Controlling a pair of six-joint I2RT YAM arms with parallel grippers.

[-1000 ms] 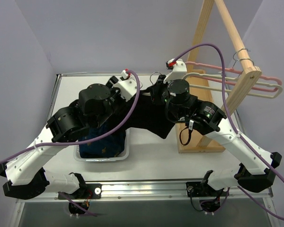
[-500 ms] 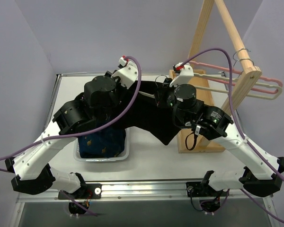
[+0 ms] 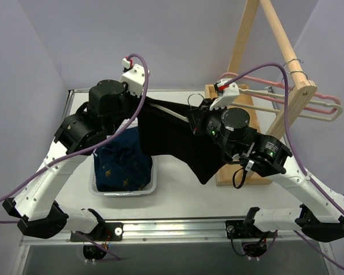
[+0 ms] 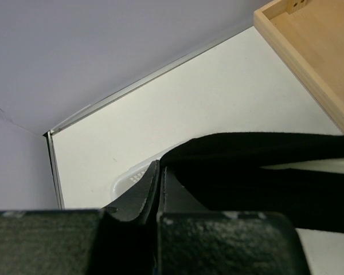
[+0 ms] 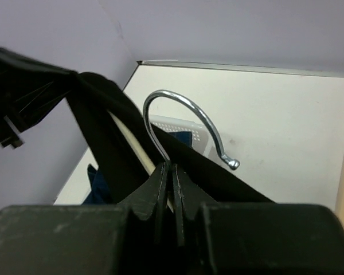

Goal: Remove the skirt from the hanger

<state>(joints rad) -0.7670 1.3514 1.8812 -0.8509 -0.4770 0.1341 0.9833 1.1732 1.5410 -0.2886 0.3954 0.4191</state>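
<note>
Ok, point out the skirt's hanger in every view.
Top external: hanger, a cream bar mid-frame inside the black skirt.
Left wrist: hanger, a cream strip at the right edge between skirt folds.
Right wrist: hanger at centre, cream arm and metal hook.
Shared landmark: the white basket, in all three.

Matte cloth skirt (image 3: 178, 143), glossy metal hook (image 5: 171, 93), smooth plastic hanger (image 5: 135, 146).
</note>
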